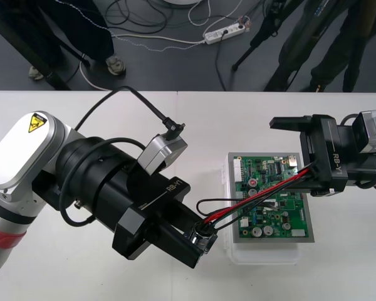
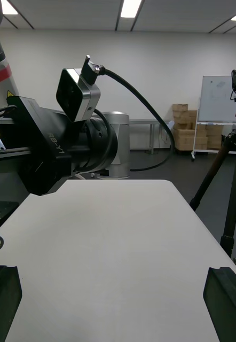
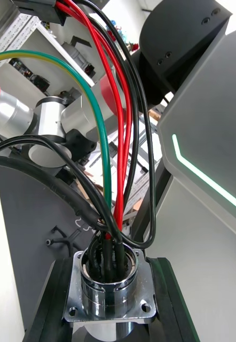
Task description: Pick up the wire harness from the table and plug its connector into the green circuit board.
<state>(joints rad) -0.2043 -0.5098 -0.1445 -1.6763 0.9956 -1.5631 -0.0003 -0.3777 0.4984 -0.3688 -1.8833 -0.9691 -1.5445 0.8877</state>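
My left gripper (image 1: 199, 242) is shut on the harness's round metal socket (image 1: 204, 236), just off the near left corner of the white base (image 1: 263, 254). In the left wrist view the flanged socket (image 3: 108, 283) sits between the dark fingers (image 3: 51, 304). Red and black wires (image 1: 257, 197) stretch from it across the green circuit board (image 1: 282, 221) to my right gripper (image 1: 288, 155), which hangs open over the board's right side. The wires' far end lies over the base of its nearer finger (image 1: 313, 187). In the right wrist view the gripper (image 2: 115, 304) has nothing between its fingers.
The left arm's thick links and wrist camera (image 1: 163, 150) cover the table's left half. Bare table (image 1: 351, 257) lies to the near right of the base and behind the board (image 1: 238, 119). The left gripper (image 2: 54, 155) is side-on to the right wrist camera.
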